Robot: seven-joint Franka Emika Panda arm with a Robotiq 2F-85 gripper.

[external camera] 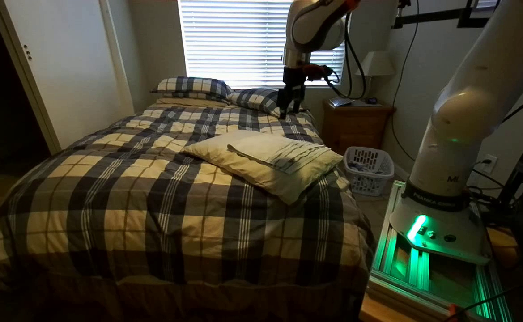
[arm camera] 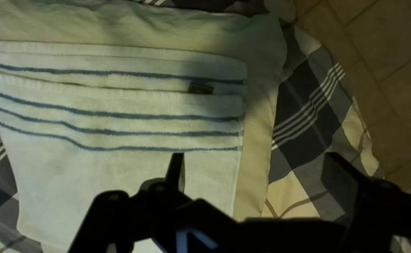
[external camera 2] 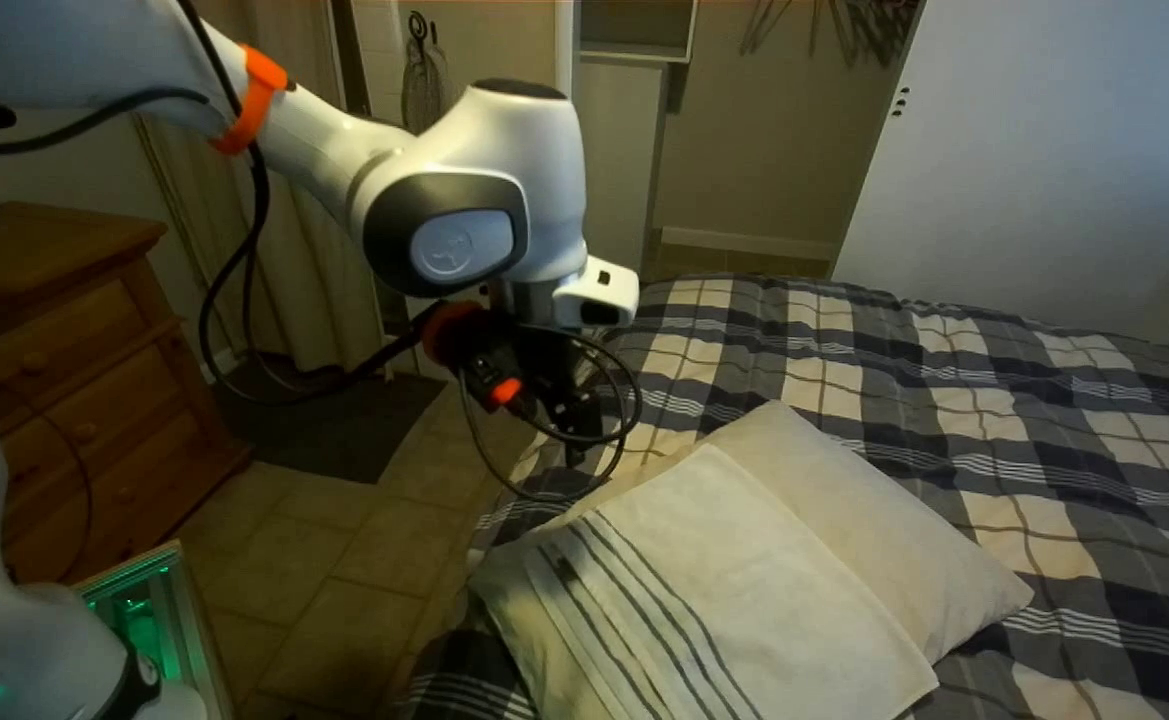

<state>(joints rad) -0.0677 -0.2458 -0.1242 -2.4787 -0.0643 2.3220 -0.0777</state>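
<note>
Hovers with the black two-fingered end effector [arm camera: 255, 168] spread wide, pinching nothing, apparently touching nothing. In the wrist view, straddles from above the edge of the plump cream fabric pillow [arm camera: 257, 140], with the off-white, blue-striped rectangular cloth [arm camera: 117, 165] under one side and the navy, grey and cream plaid duvet [arm camera: 307, 133] under the opposite side. Shows the cloth lying on that pillow, layered at its striped end. Seems to be positioning, no grasp yet made; for a grip on the cloth, would call for shifting toward its folds, then lowering.
</note>
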